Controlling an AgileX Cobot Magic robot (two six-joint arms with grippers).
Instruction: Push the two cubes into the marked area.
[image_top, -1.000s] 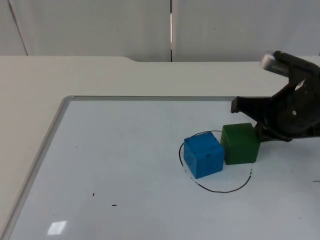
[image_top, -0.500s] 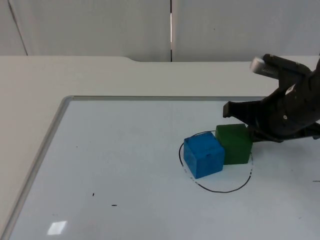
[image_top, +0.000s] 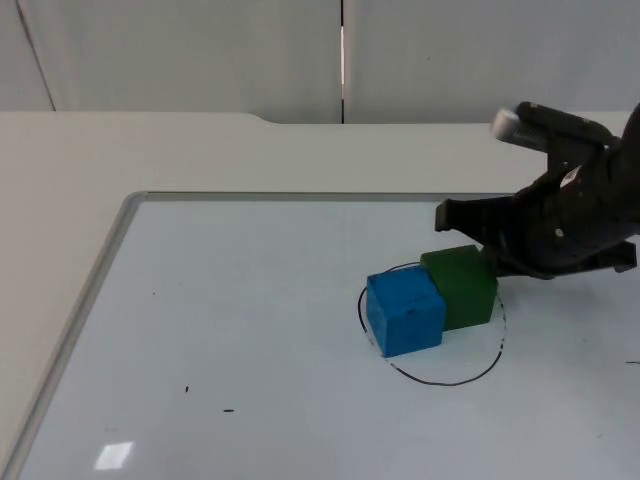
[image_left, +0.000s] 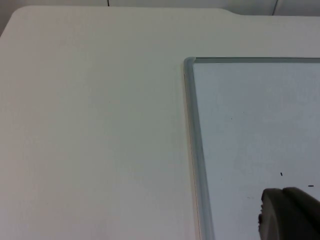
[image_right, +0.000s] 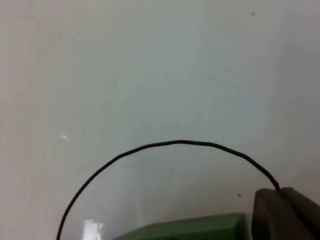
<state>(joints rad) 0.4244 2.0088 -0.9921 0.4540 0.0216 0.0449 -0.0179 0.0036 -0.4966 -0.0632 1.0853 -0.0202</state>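
Note:
A blue cube (image_top: 405, 312) sits on the left side of a black drawn circle (image_top: 446, 381) on the whiteboard. A green cube (image_top: 461, 287) is pressed against its right face, turned slightly, and lies mostly within the circle. My right gripper (image_top: 492, 252) is low over the board, touching the green cube's far right side. In the right wrist view the green cube's top edge (image_right: 190, 228) lies just left of the right gripper (image_right: 285, 216), with the circle line (image_right: 170, 144) beyond it. My left gripper (image_left: 289, 216) waits over the board's left frame (image_left: 192, 130).
The whiteboard's metal frame (image_top: 108, 255) runs along the left and far sides, with bare white table (image_top: 60, 180) around it. Small black marks (image_top: 228, 410) dot the board near the front left.
The right gripper has moved left and pushed the green cube left, turning it against the blue cube. The blue cube has shifted very slightly left.

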